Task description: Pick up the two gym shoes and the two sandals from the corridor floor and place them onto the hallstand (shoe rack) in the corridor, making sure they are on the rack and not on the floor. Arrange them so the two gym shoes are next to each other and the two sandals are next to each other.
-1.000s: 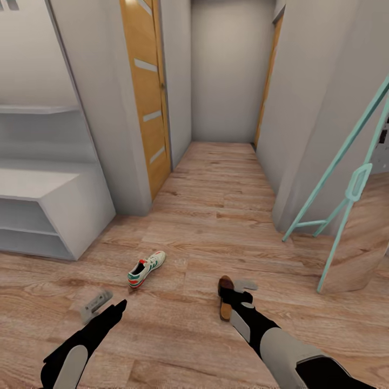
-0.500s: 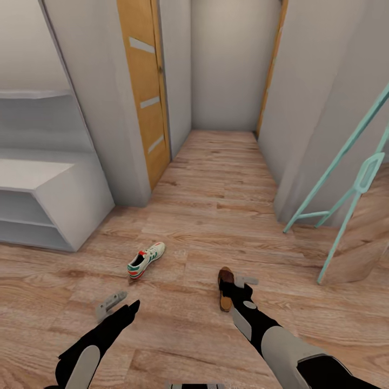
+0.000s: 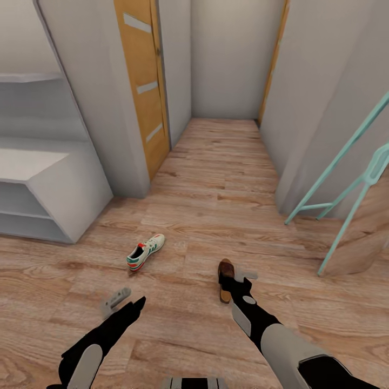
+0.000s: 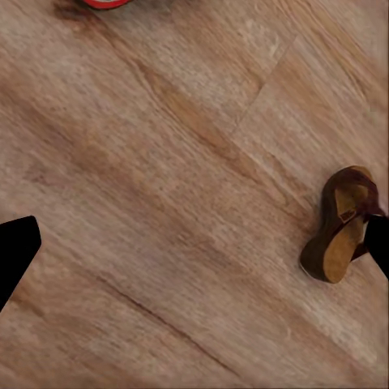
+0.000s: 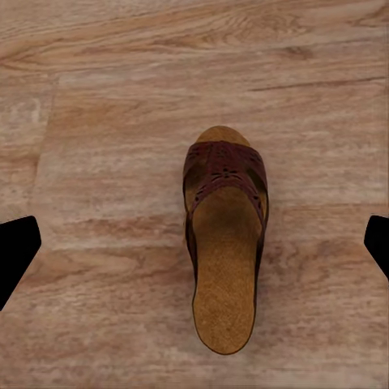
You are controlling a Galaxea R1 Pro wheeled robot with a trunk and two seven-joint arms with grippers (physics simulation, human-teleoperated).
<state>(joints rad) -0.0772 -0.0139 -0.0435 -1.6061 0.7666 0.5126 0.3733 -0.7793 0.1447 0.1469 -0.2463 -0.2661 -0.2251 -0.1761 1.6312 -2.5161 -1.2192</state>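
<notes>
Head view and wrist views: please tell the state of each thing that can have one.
gym shoe: upright on floor, untouched
sandal: flat on floor, sole down, not gripped
right gripper: open, above sandal
left gripper: open, empty
hallstand: visible shelves empty
wooden door: closed

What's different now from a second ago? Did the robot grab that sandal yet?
Not yet. The whole head view has shifted, so the camera moved; the gym shoe and brown sandal seem to lie where they were on the corridor floor. The left gripper has moved inward, to the right. The right gripper stays open above the sandal, holding nothing. The hallstand still has no shoes showing on it.
</notes>
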